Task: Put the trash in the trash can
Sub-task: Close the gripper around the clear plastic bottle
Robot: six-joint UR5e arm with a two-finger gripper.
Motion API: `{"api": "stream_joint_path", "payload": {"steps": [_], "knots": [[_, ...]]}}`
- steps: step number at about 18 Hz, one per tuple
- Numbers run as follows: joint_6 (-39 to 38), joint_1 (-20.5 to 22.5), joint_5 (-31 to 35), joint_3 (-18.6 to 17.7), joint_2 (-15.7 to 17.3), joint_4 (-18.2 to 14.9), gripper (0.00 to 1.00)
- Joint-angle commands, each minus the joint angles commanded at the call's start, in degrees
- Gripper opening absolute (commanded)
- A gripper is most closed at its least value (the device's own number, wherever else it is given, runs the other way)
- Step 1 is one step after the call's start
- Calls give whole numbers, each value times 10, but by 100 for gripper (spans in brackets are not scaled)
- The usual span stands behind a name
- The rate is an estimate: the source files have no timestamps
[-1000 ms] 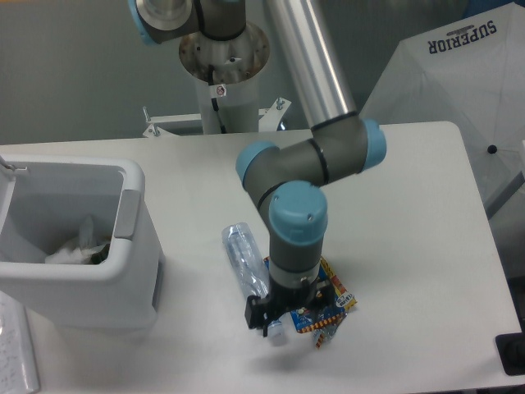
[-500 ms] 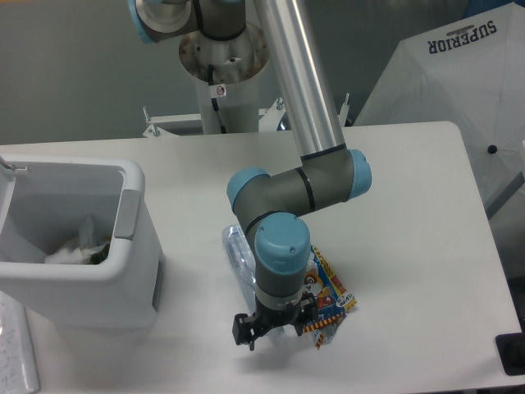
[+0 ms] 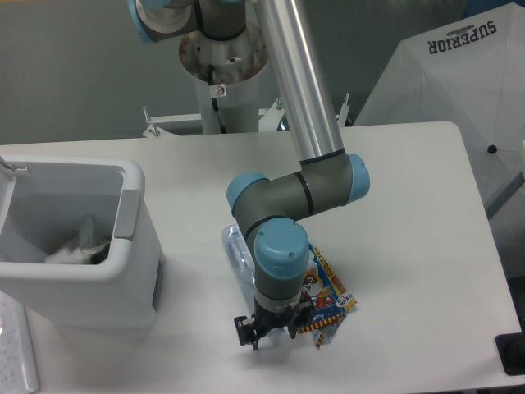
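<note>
Surface: white table (image 3: 410,205) with rounded corners, matte, lit evenly. Behind it a grey wall and my own base column (image 3: 223,82) bolted to a white bracket at the far edge. At the right, beyond the table, a white umbrella (image 3: 459,82) printed with "SUPERIOR" in dark capitals; that is the only writing I can read. A small red-and-white sticker sits on the base column, too small to make out.

My gripper (image 3: 264,332) hangs low over the near part of the table, wrist pointing straight down. The fingers show below my wrist housing in this view; my jaws are spread.

Trash: the clear crushed bottle (image 3: 239,254) lies on the table, mostly hidden beneath my wrist, one end showing to the left of it. The blue snack packet (image 3: 330,289) lies flat just right of my wrist, cartoon figure and yellow-red edge visible; its print is not legible.

Trash can (image 3: 135,254): white bin at the left of the table, well apart from both items, with pale crumpled material inside
</note>
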Motion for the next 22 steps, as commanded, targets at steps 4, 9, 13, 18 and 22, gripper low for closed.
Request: {"api": "stream_joint_path", "payload": {"steps": [4,9,13,18,22], "knots": [[0,0,0,-1,0,0,44],[-1,0,0,-1,2,-1,34],[-1,0,-3,7,3,0,29],[3,3,-5,23,11,1,28],[6,10,-8,32,47,1,28]]}}
